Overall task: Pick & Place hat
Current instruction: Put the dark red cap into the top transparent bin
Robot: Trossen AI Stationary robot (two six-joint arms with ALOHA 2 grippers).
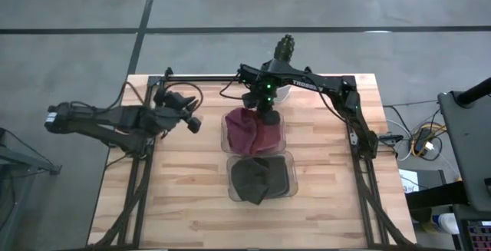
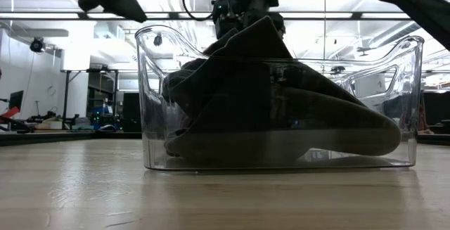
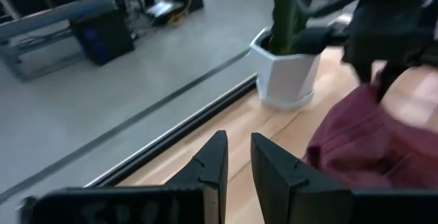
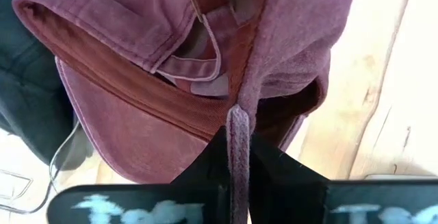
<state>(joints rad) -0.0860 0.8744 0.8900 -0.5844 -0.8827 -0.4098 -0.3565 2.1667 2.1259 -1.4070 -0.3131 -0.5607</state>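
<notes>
At the bench's left, the left pincer hovers, its wedge-shaped fingers a narrow gap apart, empty. Rightward, the right pincer pinches the soft maroon hat's edge over a clear bin; a dark hat fills the nearer bin.

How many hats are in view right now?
2. A maroon cloth cap is over the far clear plastic bin, pinched by the right tool. A dark grey cloth cap lies in the near clear bin.
</notes>
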